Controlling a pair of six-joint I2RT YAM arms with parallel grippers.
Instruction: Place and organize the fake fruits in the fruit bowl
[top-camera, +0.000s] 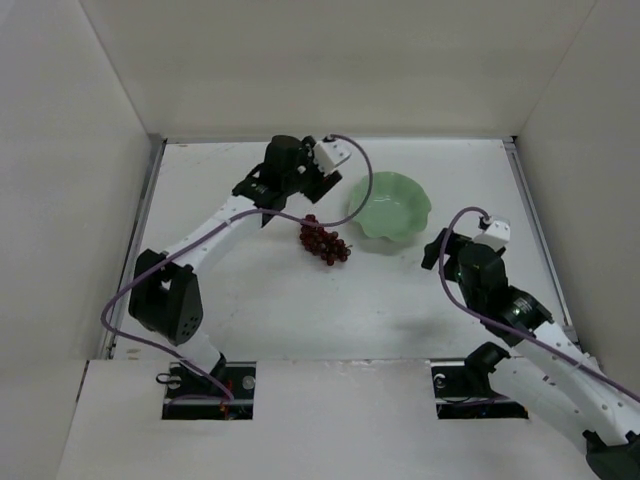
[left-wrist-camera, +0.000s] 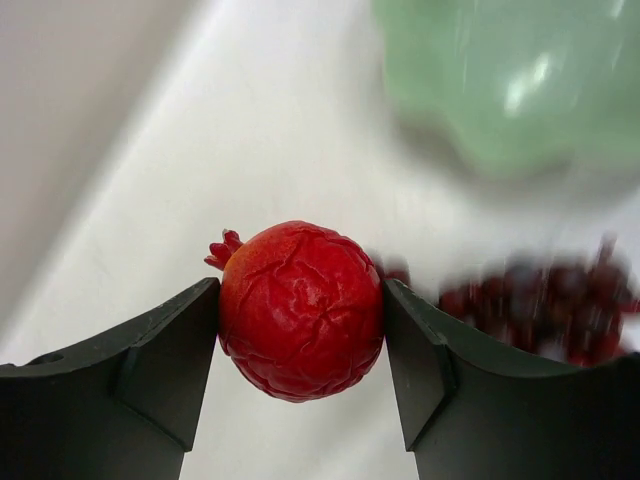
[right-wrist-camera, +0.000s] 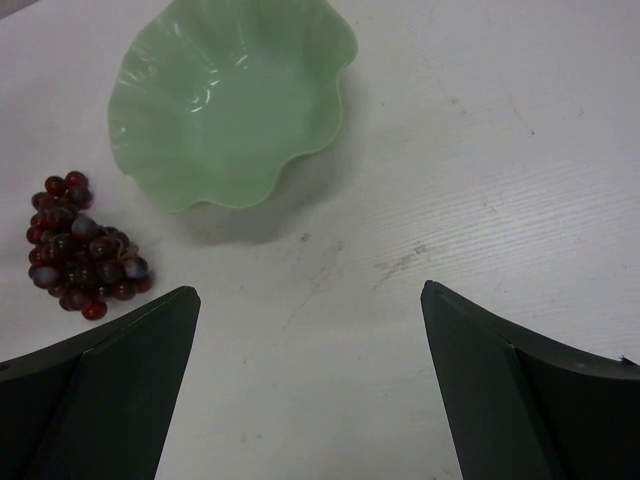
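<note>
The right gripper (right-wrist-camera: 310, 295) is hanging on the near-right side of the fruit bowl (right-wrist-camera: 230, 100), its jaws spread wide with nothing between them. It is waiting well clear of the rim. The grapes (right-wrist-camera: 82, 245) are lying on the table (right-wrist-camera: 480, 180) just off the bowl's left side, close to it but not touching. The bowl itself is sitting upright and holding nothing.

Beyond the grapes, at the bowl's far-left side, the left gripper (left-wrist-camera: 300, 295) is clamping the red fruit (left-wrist-camera: 300, 312) squarely across its middle, one finger pressing on each flank. The ground behind it is blurring in the left wrist view, so the fruit is probably being carried off the table, though that is not certain.

The step in hand looks to be bringing this fruit into the bowl. Doing it well means:
- keeping the grip as tight as it is now, since a round fruit is liable to slip;
- passing high enough over the wavy rim so as not to nudge the bowl;
- lowering to one side of the bowl's floor, leaving room for the grapes;
- parting the fingers only when the fruit is low, so it is not bouncing or rolling out;
- steering the arm past the grapes without sweeping them.
</note>
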